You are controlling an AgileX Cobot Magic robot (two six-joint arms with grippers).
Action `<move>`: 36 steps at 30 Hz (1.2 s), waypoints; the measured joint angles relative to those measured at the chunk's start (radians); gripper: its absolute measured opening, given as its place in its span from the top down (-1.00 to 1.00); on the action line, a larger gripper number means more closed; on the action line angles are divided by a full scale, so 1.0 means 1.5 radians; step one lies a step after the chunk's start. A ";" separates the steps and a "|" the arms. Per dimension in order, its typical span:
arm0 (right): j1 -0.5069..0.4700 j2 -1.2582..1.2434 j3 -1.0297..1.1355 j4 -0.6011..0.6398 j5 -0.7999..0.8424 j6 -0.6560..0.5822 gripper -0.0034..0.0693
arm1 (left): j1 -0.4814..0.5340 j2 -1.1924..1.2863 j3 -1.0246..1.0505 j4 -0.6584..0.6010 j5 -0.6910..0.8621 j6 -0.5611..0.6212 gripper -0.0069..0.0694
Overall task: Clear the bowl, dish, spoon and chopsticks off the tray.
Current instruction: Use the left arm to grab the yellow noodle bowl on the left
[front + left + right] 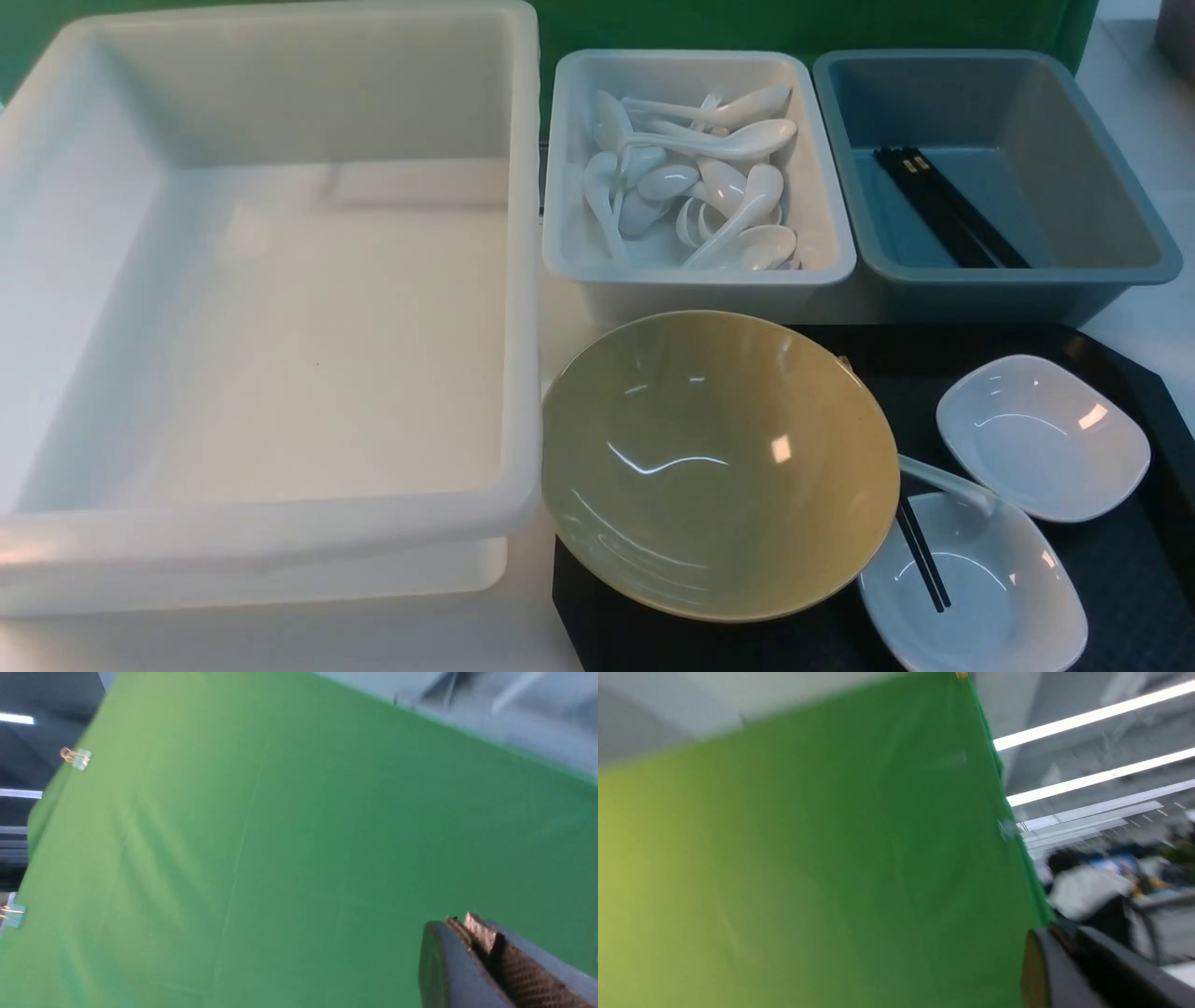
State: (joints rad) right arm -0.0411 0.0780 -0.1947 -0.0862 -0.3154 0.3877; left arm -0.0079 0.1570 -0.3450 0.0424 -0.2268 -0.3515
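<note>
The mustard-yellow bowl (719, 467) sits tilted at the left end of the black tray (1134, 583). Two white dishes lie to its right, one further back (1046, 439) and one nearer (980, 588). A white spoon (945, 483) pokes its handle out from behind the bowl over the near dish. Black chopsticks (924, 560) rest in that dish, partly under the bowl. Neither arm shows in the front view. My left gripper (460, 921) is shut and empty, facing a green backdrop. My right gripper (1064, 933) is blurred, its fingers close together with nothing between them.
A large white bin (93, 280) fills the left side. Behind the tray stand a smaller white bin (691, 277) with several white spoons (709, 187) and a grey-blue bin (1074, 159) holding black sticks (943, 210).
</note>
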 joint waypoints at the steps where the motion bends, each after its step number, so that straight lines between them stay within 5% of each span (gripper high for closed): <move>1: 0.000 0.016 -0.024 0.000 0.044 -0.029 0.66 | 0.000 0.033 -0.036 0.018 0.027 0.000 0.85; 6: 0.000 0.098 -0.089 0.000 0.252 -0.076 0.66 | -0.009 0.222 -0.130 0.065 0.076 -0.019 0.85; 10: 0.000 0.170 -0.093 0.017 0.428 -0.065 0.65 | -0.086 0.364 -0.218 0.069 0.197 -0.050 0.85; 16: 0.022 0.281 -0.136 0.204 0.677 -0.409 0.81 | -0.332 0.604 -0.453 0.051 0.560 0.051 0.85; 25: 0.027 0.346 -0.144 0.240 0.708 -0.495 0.82 | -0.466 0.862 -0.640 -0.047 0.732 0.188 0.85; 36: 0.070 0.346 -0.145 0.253 0.682 -0.496 0.82 | -0.515 1.142 -0.801 -0.170 0.770 0.267 0.85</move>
State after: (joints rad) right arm 0.0644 0.5975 -0.4116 0.2929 0.7078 -0.3565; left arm -0.7804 1.8699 -1.5468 -0.2131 0.9279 0.0488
